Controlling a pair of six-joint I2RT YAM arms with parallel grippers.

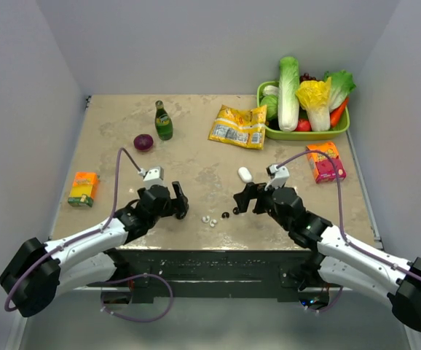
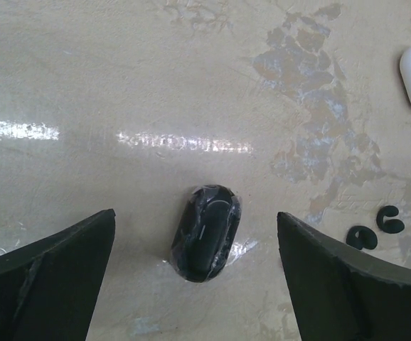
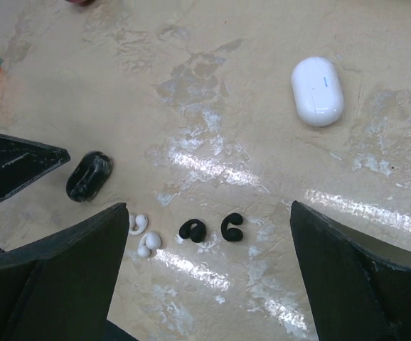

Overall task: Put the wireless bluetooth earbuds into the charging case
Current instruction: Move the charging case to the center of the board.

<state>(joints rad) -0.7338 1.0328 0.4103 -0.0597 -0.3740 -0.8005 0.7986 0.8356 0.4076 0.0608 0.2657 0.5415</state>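
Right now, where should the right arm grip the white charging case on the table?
Come from straight above and pinch the white charging case across its narrow middle, on the two long sides; it lies flat, and its rounded ends would likely slip.

Between the left claw tips, flat on the table: black case. Between the right claw tips: two black earbuds. Well beyond both claws: green bottle, red onion, yellow bag, vegetable tray.
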